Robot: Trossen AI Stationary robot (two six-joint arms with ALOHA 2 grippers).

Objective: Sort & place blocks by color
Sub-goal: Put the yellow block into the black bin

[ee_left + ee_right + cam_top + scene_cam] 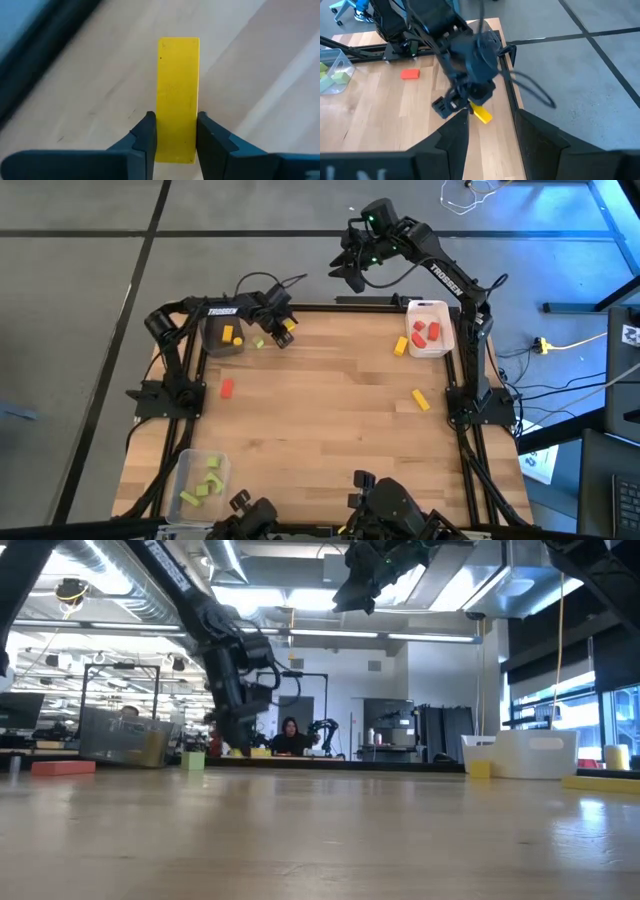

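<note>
Left gripper (172,145) at upper left of high view, beside dark grey tray (222,337). Fingers (142,142) hold yellow block (178,97). Block just off the counter (320,410). Right gripper (352,268) parked beyond counter's far edge, fingers spread, empty. Risk: grip near block's end; block could pivot or slip on lift.

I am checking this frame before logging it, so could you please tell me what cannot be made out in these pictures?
- Grey tray: the left arm covers part of it in the high view.
- Yellow block: the left gripper fingers hide its lower sides in the left wrist view.
- Green block: too small in the low view for its shape.
</note>
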